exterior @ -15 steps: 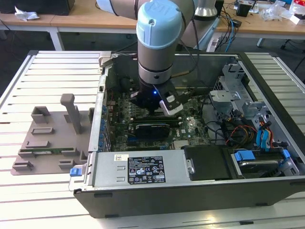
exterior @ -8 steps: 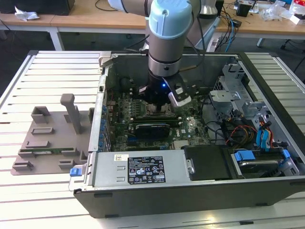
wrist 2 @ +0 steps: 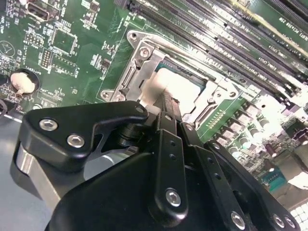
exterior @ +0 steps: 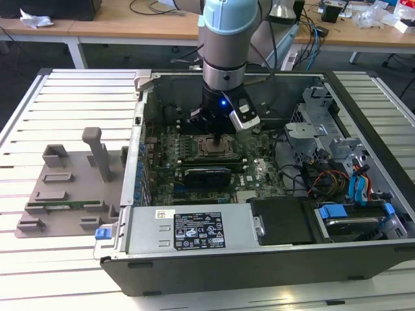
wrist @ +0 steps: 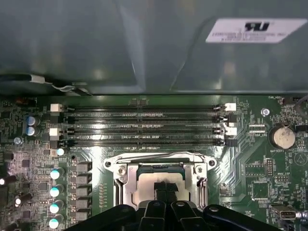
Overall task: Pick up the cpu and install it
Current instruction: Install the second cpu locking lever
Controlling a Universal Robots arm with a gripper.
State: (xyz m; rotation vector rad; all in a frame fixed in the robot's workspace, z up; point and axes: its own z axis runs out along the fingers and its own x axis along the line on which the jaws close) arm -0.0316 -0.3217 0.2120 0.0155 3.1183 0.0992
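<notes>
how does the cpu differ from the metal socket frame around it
The cpu is a pale, smooth, flat plate; the socket frame is shinier bare metal with screws at its corners. The cpu sits in the middle under the hand; the socket frame rings it as an open border on the green motherboard. Both are square and lie flat.

tool (wrist: 162, 188) over cpu (wrist: 161, 179) | cpu in socket frame (wrist: 160, 166) | memory slots (wrist: 142, 127) beside

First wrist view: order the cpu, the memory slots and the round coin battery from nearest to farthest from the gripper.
1. The cpu, in the metal socket frame, directly at the gripper tips.
2. The memory slots, just beyond the socket.
3. The coin battery, off to one side past the slots' ends.
</notes>
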